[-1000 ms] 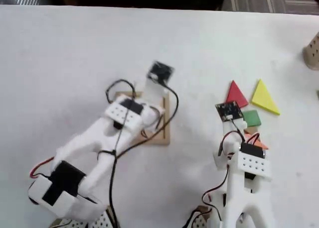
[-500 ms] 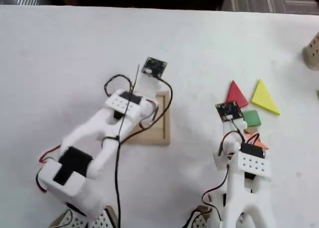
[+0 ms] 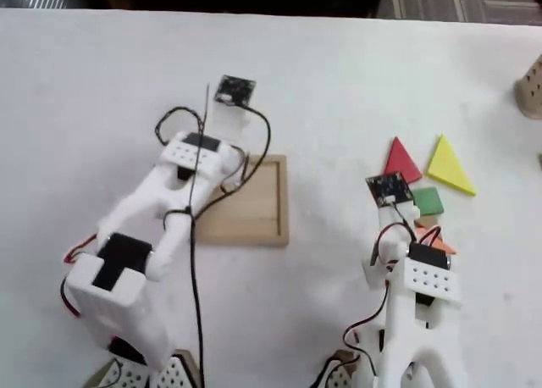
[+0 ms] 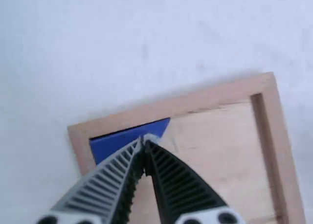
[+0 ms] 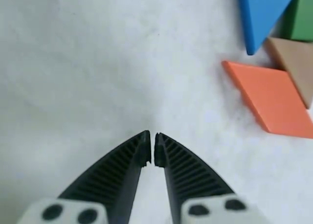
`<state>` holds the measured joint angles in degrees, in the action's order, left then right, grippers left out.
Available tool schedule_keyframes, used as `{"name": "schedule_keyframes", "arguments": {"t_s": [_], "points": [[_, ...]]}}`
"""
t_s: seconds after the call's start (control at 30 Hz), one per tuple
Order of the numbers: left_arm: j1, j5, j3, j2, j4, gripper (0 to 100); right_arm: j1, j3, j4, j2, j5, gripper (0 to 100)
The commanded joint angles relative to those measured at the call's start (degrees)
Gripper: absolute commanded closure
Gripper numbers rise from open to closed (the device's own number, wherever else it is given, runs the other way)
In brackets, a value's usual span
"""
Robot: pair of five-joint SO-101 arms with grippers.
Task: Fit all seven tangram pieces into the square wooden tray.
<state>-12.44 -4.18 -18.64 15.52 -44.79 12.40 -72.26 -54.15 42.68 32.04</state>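
Observation:
The square wooden tray [image 3: 258, 206] lies left of the table's centre, its left part under my left arm. In the left wrist view a blue piece [image 4: 117, 140] lies flat in one corner of the tray [image 4: 171, 99]. My left gripper [image 4: 145, 142] is shut, its tips right at that piece's edge. On the right lie a red triangle [image 3: 400, 161], a yellow triangle [image 3: 449, 166], a green square [image 3: 428, 202] and an orange piece [image 3: 439, 245]. My right gripper [image 5: 152, 148] is shut over bare table, beside the orange parallelogram [image 5: 274, 101], a tan piece [image 5: 296, 62] and a blue triangle [image 5: 261, 13].
A cardboard-coloured object [image 3: 531, 87] stands at the table's right edge. Cables run along both arms. White table stretches open behind the tray and between the tray and the loose pieces.
My left arm has swung left and back across the tray, uncovering most of the tray's right side. The right arm has kept still.

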Motion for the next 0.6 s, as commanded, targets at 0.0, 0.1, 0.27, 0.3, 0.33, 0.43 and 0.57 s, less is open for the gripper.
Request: {"name": "schedule_keyframes", "arguments": {"t_s": [0.0, 0.1, 0.27, 0.3, 0.33, 0.43, 0.57], "points": [[2.3, -0.2, 3.0, -0.9, -0.5, 98, 0.1, 0.1, 0.8, 1.5, 0.5, 98.1], [2.3, -0.2, 2.4, -2.9, -0.7, 98, 0.1, 0.1, 0.8, 1.5, 0.5, 98.1], [2.0, -0.2, -1.9, -8.7, -0.4, 98, 0.1, 0.1, 0.8, 1.5, 0.5, 98.1], [2.0, -0.1, -3.0, -10.3, -0.3, 98, 0.1, 0.1, 0.8, 1.5, 0.5, 98.1], [2.1, -0.1, -4.1, -12.1, -0.3, 98, 0.1, 0.1, 0.8, 1.5, 0.5, 98.1], [3.2, -0.1, -7.2, -17.5, -0.2, 98, 0.1, 0.1, 0.9, 1.5, 0.5, 98.1], [8.3, -0.3, -10.1, -21.9, 3.3, 98, 0.1, 0.1, 0.9, 1.5, 0.5, 98.1]]}}
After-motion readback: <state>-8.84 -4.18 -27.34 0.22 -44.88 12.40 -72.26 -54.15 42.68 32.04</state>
